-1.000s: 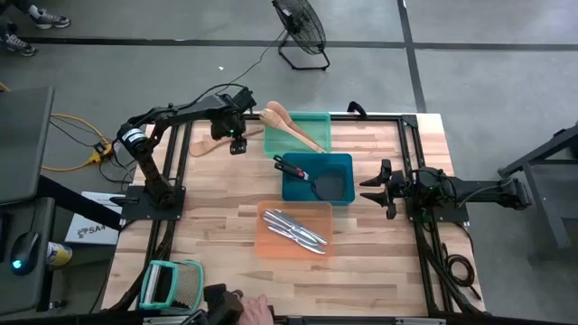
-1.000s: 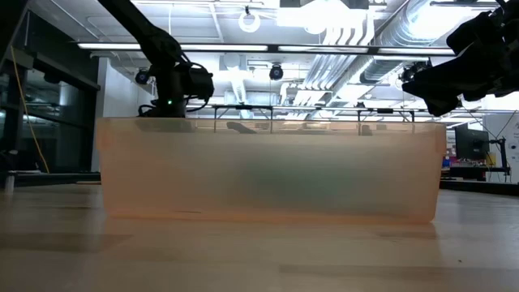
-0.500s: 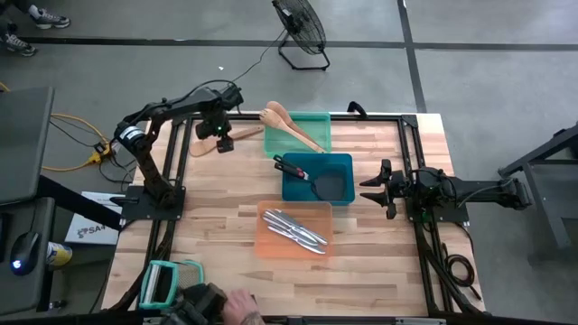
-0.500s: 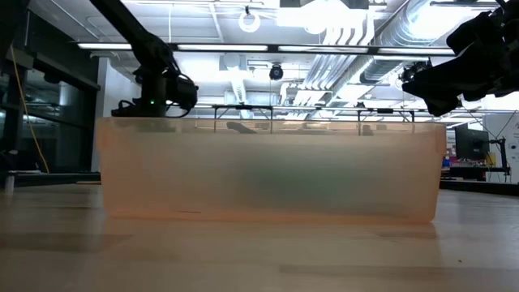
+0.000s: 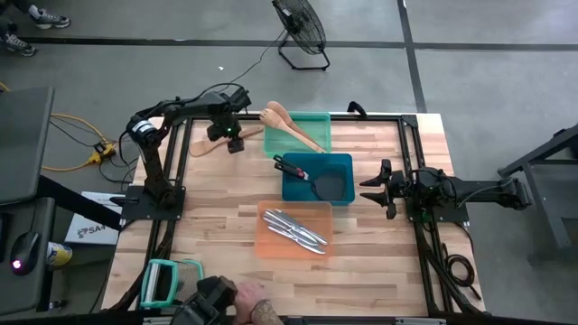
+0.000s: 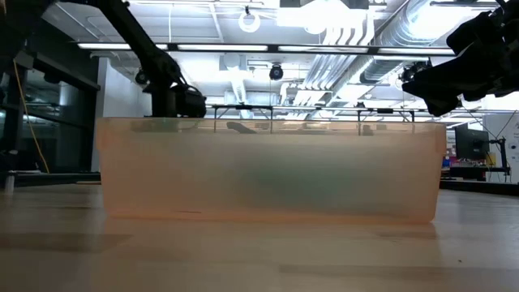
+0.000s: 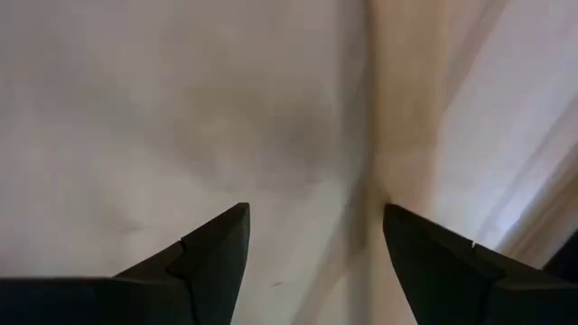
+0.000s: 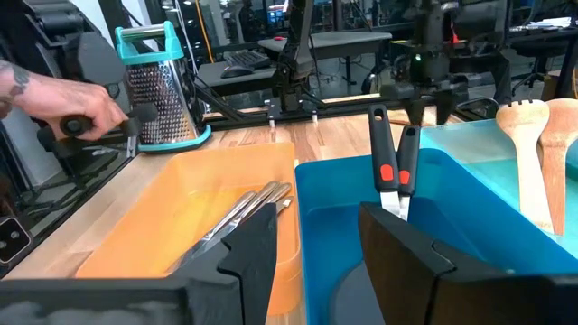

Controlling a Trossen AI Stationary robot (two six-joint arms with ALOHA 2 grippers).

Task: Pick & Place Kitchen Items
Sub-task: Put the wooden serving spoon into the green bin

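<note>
The left end effector [image 5: 233, 143] is down close over the wooden spatula [image 5: 206, 144] that lies on the tabletop [image 5: 217, 235] beside the green tray [image 5: 321, 120]; its fingers [image 7: 212, 248] are spread apart with nothing between them. The right end effector [image 5: 368, 187] waits at the right of the blue tray [image 5: 341, 162], parted and empty. Wooden spoons [image 5: 289, 125] lie in the green tray, black spatulas [image 8: 391, 171] in the blue one, and metal knives [image 5: 296, 229] in the orange tray [image 5: 267, 242]. A person's hand [image 8: 68, 99] is beside a grater [image 8: 163, 99] at the tabletop's edge.
</note>
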